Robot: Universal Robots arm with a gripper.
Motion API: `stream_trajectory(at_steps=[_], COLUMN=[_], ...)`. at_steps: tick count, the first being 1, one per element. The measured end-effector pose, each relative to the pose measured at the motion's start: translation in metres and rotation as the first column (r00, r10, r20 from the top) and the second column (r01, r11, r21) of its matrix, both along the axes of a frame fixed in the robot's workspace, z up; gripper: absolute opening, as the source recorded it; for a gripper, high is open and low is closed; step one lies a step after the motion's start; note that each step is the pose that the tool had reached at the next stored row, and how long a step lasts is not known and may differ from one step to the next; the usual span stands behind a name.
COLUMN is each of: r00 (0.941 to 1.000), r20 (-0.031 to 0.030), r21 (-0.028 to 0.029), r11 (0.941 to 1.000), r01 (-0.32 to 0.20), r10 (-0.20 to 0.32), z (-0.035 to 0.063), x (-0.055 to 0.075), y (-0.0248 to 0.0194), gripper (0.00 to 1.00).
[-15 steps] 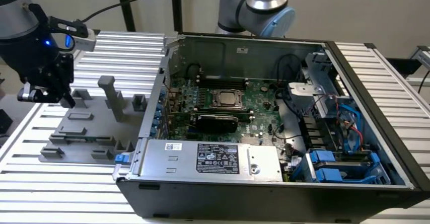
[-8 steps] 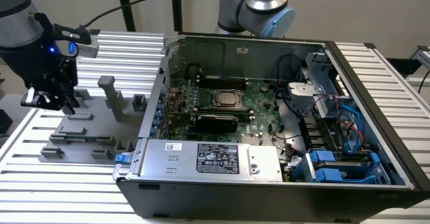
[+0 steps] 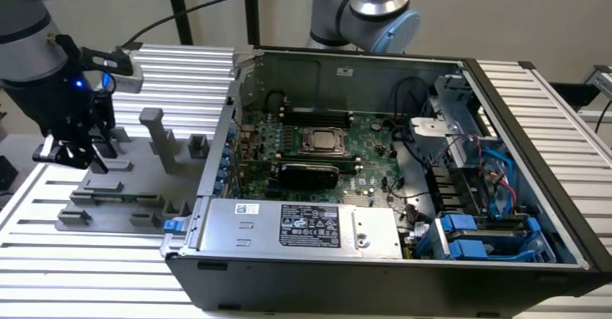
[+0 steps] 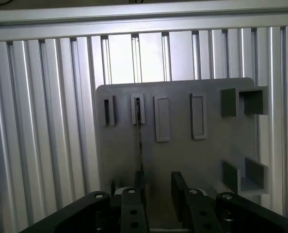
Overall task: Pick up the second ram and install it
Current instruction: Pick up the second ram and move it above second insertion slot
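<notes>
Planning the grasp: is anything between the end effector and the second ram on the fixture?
Nothing visible. The end effector hangs open right over the grey fixture plate, and the second ram, a thin edge-on strip, runs from its slot towards the fingers with no object between.

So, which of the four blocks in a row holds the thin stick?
The narrow block beside the two wide ones: a thin strip runs from its slot; the others stand bare.
</notes>
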State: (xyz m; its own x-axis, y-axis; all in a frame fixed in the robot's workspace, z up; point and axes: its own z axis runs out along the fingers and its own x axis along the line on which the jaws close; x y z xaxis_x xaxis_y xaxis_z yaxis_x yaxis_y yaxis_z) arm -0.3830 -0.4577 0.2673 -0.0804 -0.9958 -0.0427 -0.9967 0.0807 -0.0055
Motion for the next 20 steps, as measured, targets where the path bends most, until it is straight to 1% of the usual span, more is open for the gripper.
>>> stream_trajectory(at_steps=[5, 10, 11, 20], r00=[1.0000, 1.0000, 1.0000, 1.0000], r20=[0.0003, 0.0003, 0.0005, 0.0003], r21=[0.0002, 0.0003, 0.0003, 0.0002], r11=[1.0000, 1.0000, 1.0000, 1.0000], r01=[0.000, 0.000, 0.000, 0.000], r10=[0.000, 0.000, 0.000, 0.000], z=[-0.0093, -0.0184, -0.0202, -0.0365], x=[0.000, 0.001, 0.001, 0.002], y=[-0.0045, -0.0113, -0.0121, -0.0125], gripper=[0.36, 0.36, 0.36, 0.36])
